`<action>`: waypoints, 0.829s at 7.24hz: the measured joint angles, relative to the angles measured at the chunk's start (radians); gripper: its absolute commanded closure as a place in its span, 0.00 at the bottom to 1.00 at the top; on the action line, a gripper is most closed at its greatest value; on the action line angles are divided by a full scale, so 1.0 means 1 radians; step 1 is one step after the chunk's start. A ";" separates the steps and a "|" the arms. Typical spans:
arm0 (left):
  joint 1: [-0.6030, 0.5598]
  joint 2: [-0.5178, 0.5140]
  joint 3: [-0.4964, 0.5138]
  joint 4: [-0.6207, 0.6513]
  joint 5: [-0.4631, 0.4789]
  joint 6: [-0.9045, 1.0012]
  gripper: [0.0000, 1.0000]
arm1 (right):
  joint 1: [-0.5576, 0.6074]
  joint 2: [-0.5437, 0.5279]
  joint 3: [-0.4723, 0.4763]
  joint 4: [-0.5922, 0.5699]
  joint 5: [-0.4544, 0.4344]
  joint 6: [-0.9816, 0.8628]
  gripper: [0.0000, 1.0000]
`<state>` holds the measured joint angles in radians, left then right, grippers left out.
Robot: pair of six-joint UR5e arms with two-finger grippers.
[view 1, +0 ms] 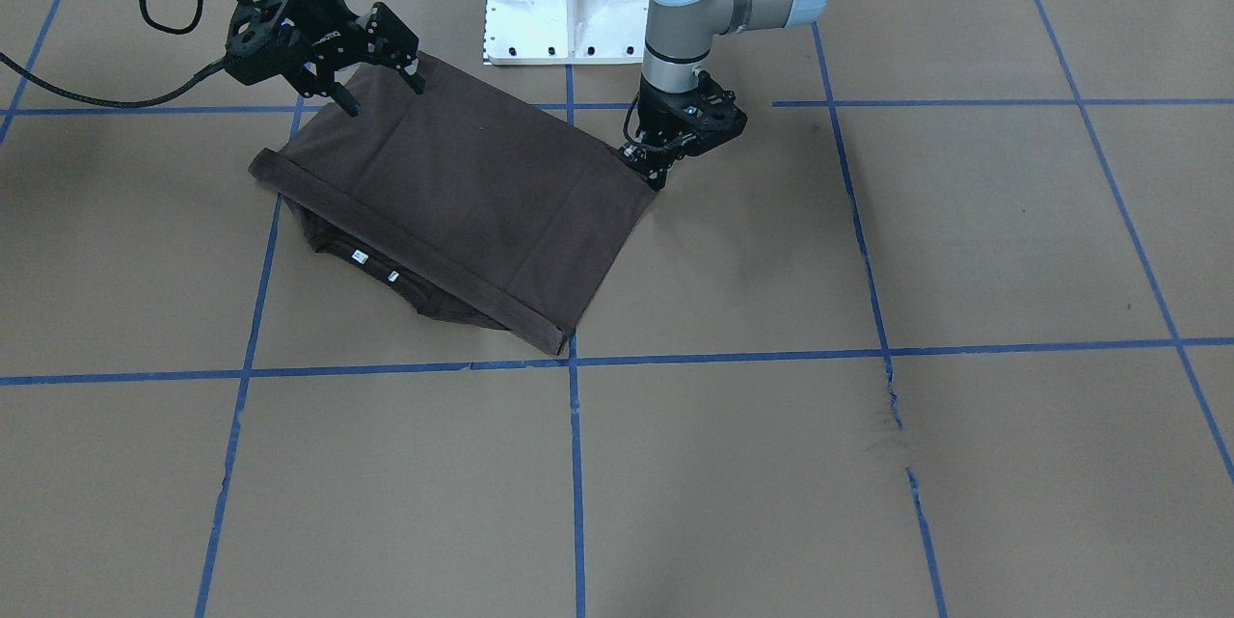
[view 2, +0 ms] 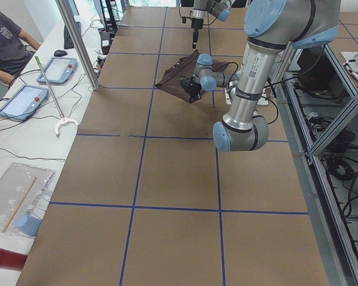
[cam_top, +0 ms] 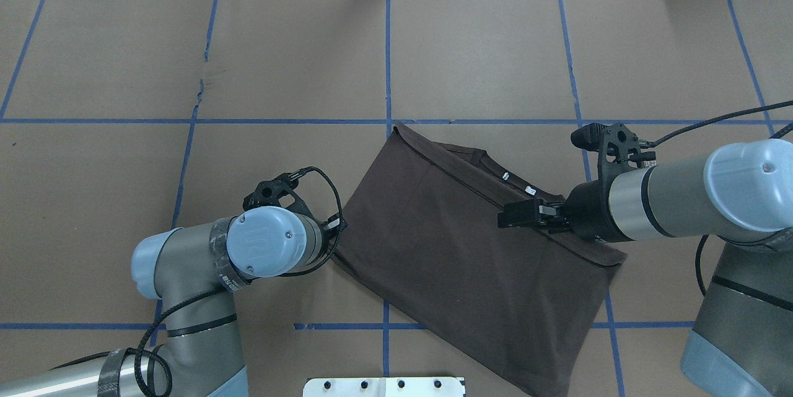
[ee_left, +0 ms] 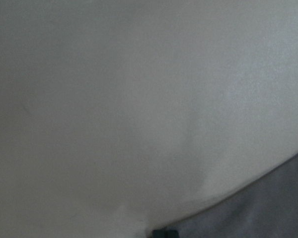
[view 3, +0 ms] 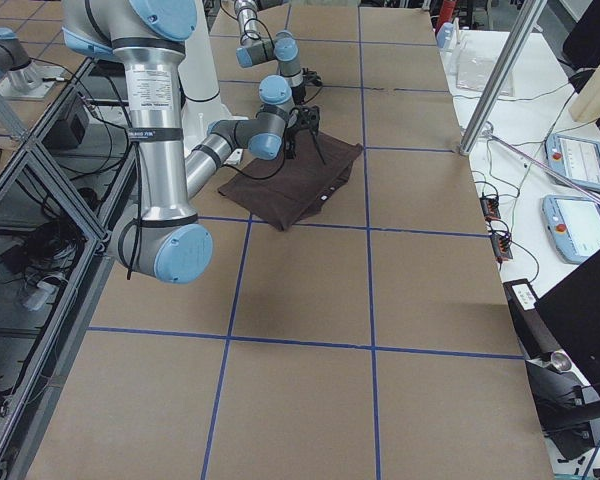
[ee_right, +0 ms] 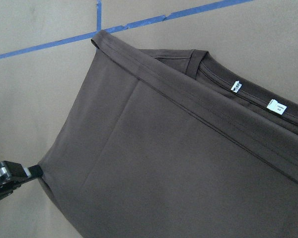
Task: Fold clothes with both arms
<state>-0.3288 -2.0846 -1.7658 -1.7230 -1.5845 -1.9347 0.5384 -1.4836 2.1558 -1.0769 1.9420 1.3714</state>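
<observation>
The dark brown T-shirt (view 1: 463, 184) lies folded into a slanted rectangle on the brown table, its ribbed collar and white neck tags (view 1: 359, 256) peeking out under the folded edge. My left gripper (view 1: 654, 170) points down at the shirt's corner nearest the base, its fingers close together on the cloth; the right wrist view shows it touching that corner (ee_right: 39, 171). My right gripper (view 1: 381, 90) hovers open high above the shirt (cam_top: 471, 261), holding nothing. The left wrist view is blurred, showing pale surface and a strip of dark cloth (ee_left: 268, 208).
The white pedestal base (view 1: 564, 1) stands just behind the shirt. Blue tape lines (view 1: 576, 464) grid the paper-covered table, with a torn wrinkle (view 1: 892, 406) in it. A person (view 2: 6, 42) sits at a side bench with tablets (view 2: 24, 98).
</observation>
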 measured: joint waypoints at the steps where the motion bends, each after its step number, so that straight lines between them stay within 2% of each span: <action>1: -0.024 -0.001 0.000 0.001 -0.001 0.017 1.00 | 0.000 -0.001 0.000 0.000 0.000 0.000 0.00; 3: -0.117 -0.015 0.036 -0.008 -0.002 0.107 1.00 | 0.001 0.000 0.001 0.000 0.007 0.000 0.00; 4: -0.182 -0.048 0.096 -0.028 -0.001 0.168 1.00 | 0.000 0.001 0.002 0.001 0.008 0.000 0.00; 6: -0.313 -0.173 0.326 -0.167 -0.001 0.312 1.00 | 0.000 0.003 0.002 0.001 0.007 0.001 0.00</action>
<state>-0.6422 -2.2571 -1.4395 -1.8902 -1.5858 -1.6225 0.5385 -1.4808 2.1582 -1.0754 1.9488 1.3728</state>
